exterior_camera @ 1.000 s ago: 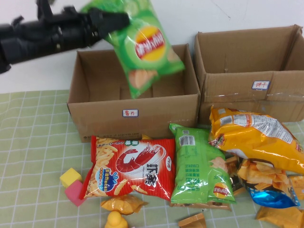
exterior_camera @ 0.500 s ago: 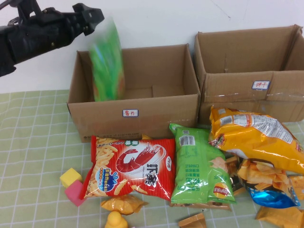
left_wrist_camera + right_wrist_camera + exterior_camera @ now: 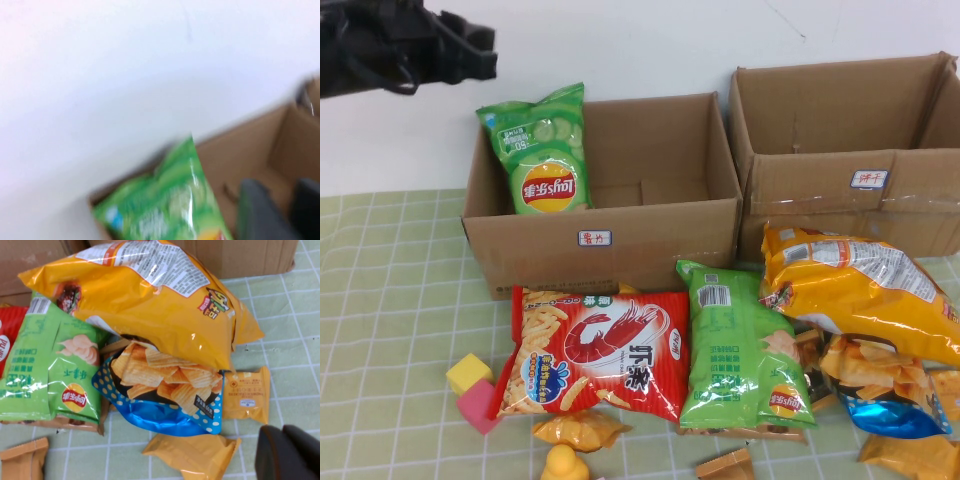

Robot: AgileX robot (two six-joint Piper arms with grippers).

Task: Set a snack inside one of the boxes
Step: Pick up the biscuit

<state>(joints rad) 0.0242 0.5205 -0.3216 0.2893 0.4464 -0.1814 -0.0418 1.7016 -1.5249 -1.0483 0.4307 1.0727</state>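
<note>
Dropped a moment ago, the snack [image 3: 542, 152] now stands upright in the left end of the box [image 3: 603, 240] with the white sticker, top poking above the rim, and our left gripper [image 3: 470, 55] has pulled back to the left, holding nothing. Its fingers are slightly apart; whether they are moving, we cannot tell. Our right gripper [image 3: 287, 455] hangs well above the counter, off to the side of the snack pile, fingers together.
</note>
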